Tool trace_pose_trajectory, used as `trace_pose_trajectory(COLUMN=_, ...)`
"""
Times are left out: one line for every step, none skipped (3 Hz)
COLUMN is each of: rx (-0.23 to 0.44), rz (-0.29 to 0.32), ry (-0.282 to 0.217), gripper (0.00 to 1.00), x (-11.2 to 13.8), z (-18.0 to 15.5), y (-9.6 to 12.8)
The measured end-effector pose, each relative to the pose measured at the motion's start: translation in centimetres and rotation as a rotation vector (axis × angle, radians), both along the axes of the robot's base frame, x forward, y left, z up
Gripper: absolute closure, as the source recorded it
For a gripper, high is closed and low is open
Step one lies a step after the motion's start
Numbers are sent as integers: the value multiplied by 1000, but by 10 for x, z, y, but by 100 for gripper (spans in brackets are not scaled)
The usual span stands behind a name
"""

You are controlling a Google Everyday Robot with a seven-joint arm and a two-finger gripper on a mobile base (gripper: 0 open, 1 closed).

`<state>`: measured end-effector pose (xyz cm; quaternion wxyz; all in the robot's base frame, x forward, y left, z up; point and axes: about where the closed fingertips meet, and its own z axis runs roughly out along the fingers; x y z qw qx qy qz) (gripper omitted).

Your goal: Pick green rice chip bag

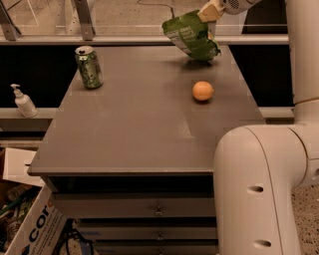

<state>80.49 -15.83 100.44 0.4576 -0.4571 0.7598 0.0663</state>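
The green rice chip bag (pixel 191 36) hangs tilted above the far right part of the grey table (pixel 134 124), lifted off the surface, with its white text panel facing me. My gripper (pixel 209 12) is at the top right, shut on the bag's upper edge. The white arm runs down the right side of the view.
A green soda can (pixel 89 67) stands at the far left of the table. An orange (pixel 203 91) lies right of centre, below the bag. A white pump bottle (pixel 23 101) stands on a ledge to the left. A cardboard box (pixel 25 219) sits at the lower left.
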Motion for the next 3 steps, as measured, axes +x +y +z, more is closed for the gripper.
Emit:
trace_pose_trajectory(rx=27, rz=17, ry=-13, gripper=100, x=-12, z=19, y=3)
trace_pose_trajectory(rx=66, rz=44, ry=-25, gripper=100, x=-23, z=37, y=10)
trace_pose_trajectory(rx=121, rz=95, ry=-46, gripper=100, x=-35, z=59, y=26)
